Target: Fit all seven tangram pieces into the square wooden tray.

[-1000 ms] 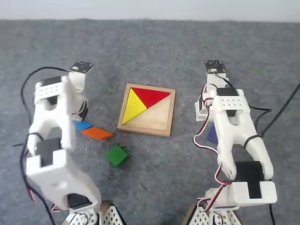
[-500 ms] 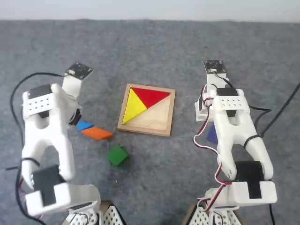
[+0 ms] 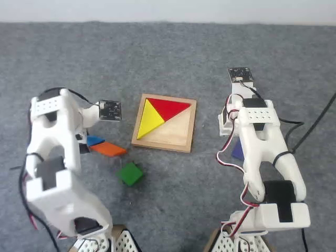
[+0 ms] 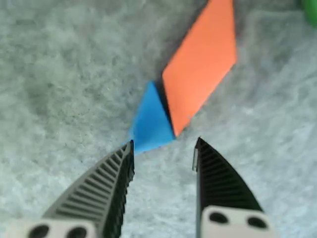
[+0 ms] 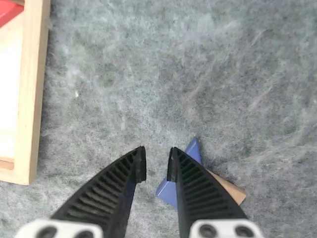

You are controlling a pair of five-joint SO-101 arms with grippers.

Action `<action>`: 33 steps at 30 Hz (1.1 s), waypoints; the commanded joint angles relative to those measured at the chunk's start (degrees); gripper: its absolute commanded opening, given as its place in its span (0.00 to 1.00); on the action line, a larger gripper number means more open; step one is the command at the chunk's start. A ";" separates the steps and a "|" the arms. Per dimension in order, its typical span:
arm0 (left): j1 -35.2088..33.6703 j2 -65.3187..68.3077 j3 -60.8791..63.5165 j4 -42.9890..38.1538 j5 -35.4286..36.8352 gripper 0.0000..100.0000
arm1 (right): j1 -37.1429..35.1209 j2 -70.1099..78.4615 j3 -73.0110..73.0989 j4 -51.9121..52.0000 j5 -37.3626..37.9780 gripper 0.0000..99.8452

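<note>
The square wooden tray point(image 3: 176, 136) lies mid-table with a yellow triangle point(image 3: 149, 118) and a red triangle point(image 3: 169, 107) inside. To its left lie a light blue triangle point(image 3: 94, 140), an orange parallelogram point(image 3: 108, 149) and a green square point(image 3: 130, 174). My left gripper point(image 4: 163, 146) hangs open just above the carpet. Its tips are beside the light blue triangle point(image 4: 148, 124), which touches the orange parallelogram point(image 4: 200, 62). My right gripper point(image 5: 156, 151) is empty, with its fingers nearly together. It hovers by a dark blue piece point(image 5: 194, 148) that lies on a tan piece point(image 5: 229, 189).
Grey carpet covers the table. The tray's wooden rim point(image 5: 30, 89) is off to one side of the right gripper. The right arm point(image 3: 260, 142) hides most of the dark blue piece point(image 3: 238, 150). Open carpet lies behind the tray and in front of it.
The left arm has swung round, its wrist camera moving from the back left toward the tray, and now hangs over the light blue triangle. The right arm and all pieces are unmoved.
</note>
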 commanded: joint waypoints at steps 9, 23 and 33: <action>0.09 10.11 -15.60 5.63 -4.04 0.19 | -0.22 -3.82 -0.18 -0.75 0.62 0.08; 1.32 14.15 -15.34 6.68 9.05 0.13 | -0.13 -3.82 -0.35 -0.75 0.70 0.08; -2.55 14.07 -15.16 21.54 20.84 0.08 | 0.57 -4.35 -0.53 -0.31 0.79 0.08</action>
